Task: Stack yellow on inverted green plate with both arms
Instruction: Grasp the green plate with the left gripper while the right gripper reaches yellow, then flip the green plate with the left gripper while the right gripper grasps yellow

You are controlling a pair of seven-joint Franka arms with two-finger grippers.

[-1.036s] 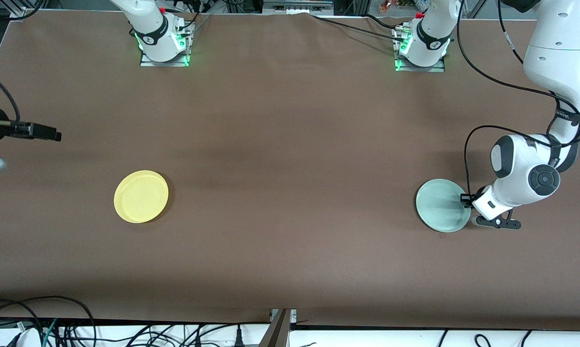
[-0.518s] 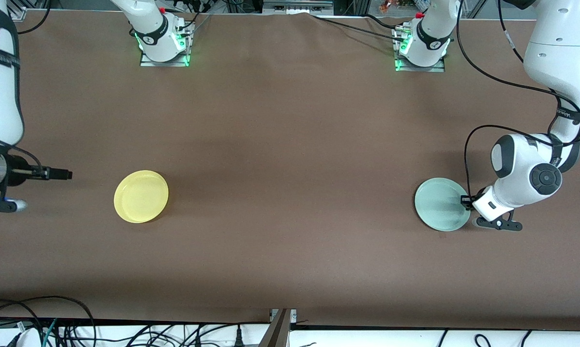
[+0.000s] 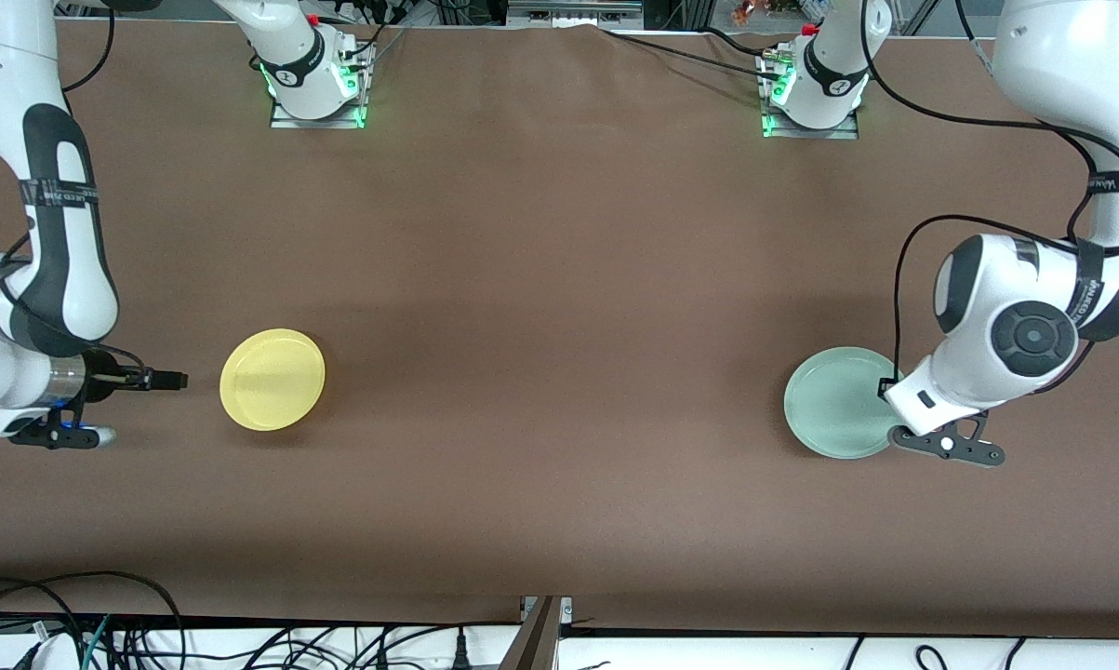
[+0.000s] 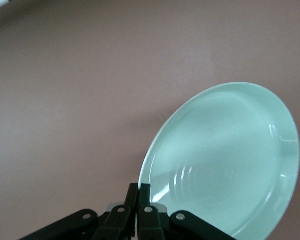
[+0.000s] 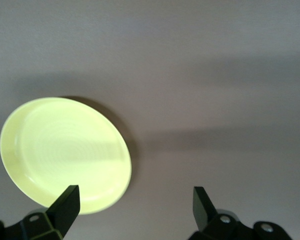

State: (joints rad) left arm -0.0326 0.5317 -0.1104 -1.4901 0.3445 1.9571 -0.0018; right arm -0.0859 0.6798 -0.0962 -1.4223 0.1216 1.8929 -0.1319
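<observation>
yellow plate (image 3: 272, 379) toward right arm's end of table (image 3: 559, 279), green plate (image 3: 836, 402) toward left arm's

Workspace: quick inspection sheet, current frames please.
Surface: brown table cover, flat.
Job's things: yellow plate rim-up toward the right arm's end; green plate rim-up toward the left arm's end, not yet inverted.
Clutter: nothing seen.
Grippers: left tool shut on the green plate's rim; right tool open, well above the table, to the side of the yellow plate, not touching it.
Cables: black cable looped along the left arm; loose leads at the camera-side edge.
Surroundings: two arm bases lit green.
</observation>
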